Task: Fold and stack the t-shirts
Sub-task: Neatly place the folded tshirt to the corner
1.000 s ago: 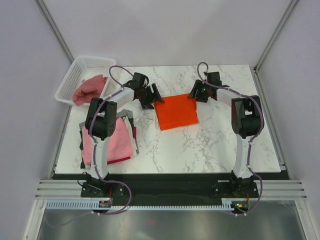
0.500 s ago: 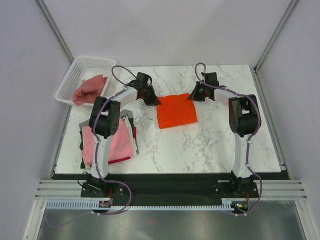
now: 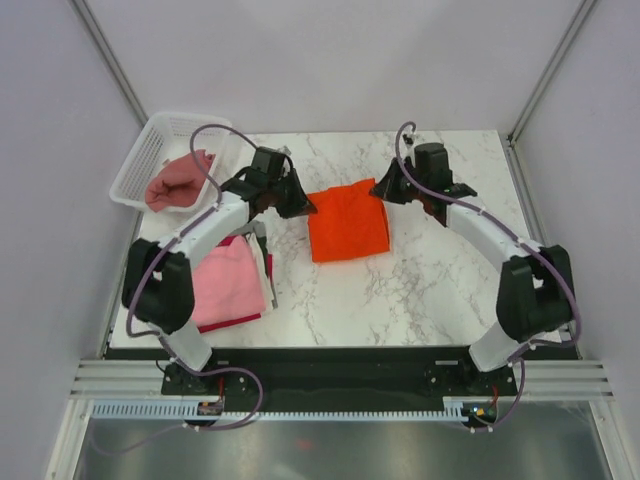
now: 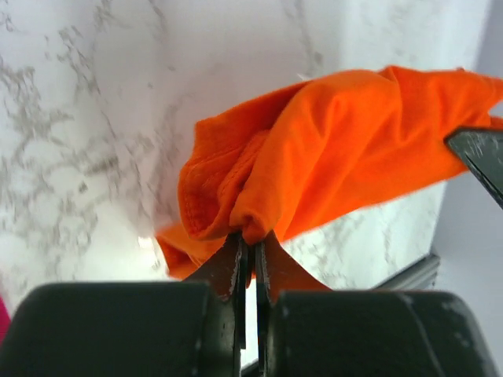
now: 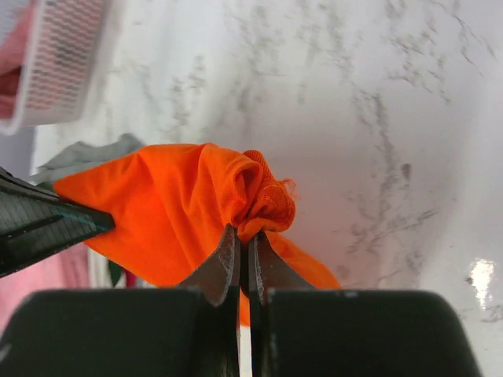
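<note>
From above, you are looking at the orange t-shirt (image 3: 347, 222) held up partly folded above the middle of the worktop (image 3: 430, 285). The left gripper (image 3: 298, 204) is sitting at its far left corner and the right gripper (image 3: 384, 190) at its far right corner. A pink t-shirt (image 3: 228, 282) is topping the stack at the left edge, and a dusty rose t-shirt (image 3: 175, 182) is lying in the basket (image 3: 165, 128).

In the left wrist view, the left gripper (image 4: 251, 247) is pinching tight on a bunched corner of the orange t-shirt (image 4: 338, 157). Its jaws are nearly meeting, with only a thin gather of cloth between them. That corner is rising off the marble, and the rest is draping away toward the other arm.

In the right wrist view, the right gripper (image 5: 245, 243) is likewise clamping a puckered corner of the orange t-shirt (image 5: 177, 204), with hardly any gap showing.

You are handling light, limp, slightly stretchy cloth, so it is likely going to sag between the two pinches and crease wherever it goes slack. The seamed edges at the corners are probably offering the thickest, least slippery bite. I would be keeping both corners level and the edge between them taut.
</note>
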{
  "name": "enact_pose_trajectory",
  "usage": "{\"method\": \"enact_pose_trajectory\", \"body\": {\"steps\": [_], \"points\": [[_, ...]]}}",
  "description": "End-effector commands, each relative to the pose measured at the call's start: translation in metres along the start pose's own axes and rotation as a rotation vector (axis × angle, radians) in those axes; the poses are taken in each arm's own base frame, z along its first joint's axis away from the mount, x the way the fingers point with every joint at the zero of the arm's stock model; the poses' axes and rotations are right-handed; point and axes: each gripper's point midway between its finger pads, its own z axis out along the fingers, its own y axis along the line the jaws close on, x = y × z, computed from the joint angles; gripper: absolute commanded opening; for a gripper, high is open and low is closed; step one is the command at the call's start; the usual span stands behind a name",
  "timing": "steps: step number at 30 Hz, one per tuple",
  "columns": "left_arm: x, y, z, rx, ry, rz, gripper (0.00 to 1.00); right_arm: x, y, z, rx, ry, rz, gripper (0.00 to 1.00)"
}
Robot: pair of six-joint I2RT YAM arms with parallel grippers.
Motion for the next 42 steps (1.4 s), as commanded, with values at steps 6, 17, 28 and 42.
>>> {"method": "enact_pose_trajectory", "body": {"steps": [6, 17, 28, 42], "points": [[0.023, -0.01, -0.147, 0.034, -0.16, 0.07, 0.02, 0.008, 0.112, -0.09, -0.201, -0.087, -0.124, 0.0], [0.055, 0.085, -0.31, -0.284, -0.529, -0.038, 0.02, 0.096, 0.263, -0.123, -0.413, 0.018, -0.233, 0.0], [0.08, 0.173, -0.354, -0.619, -0.729, -0.278, 0.02, 0.173, 0.341, -0.103, -0.451, 0.1, -0.3, 0.0], [0.079, 0.197, -0.348, -0.73, -0.805, -0.327, 0.02, 0.189, 0.362, -0.055, -0.423, 0.106, -0.31, 0.0]]}}
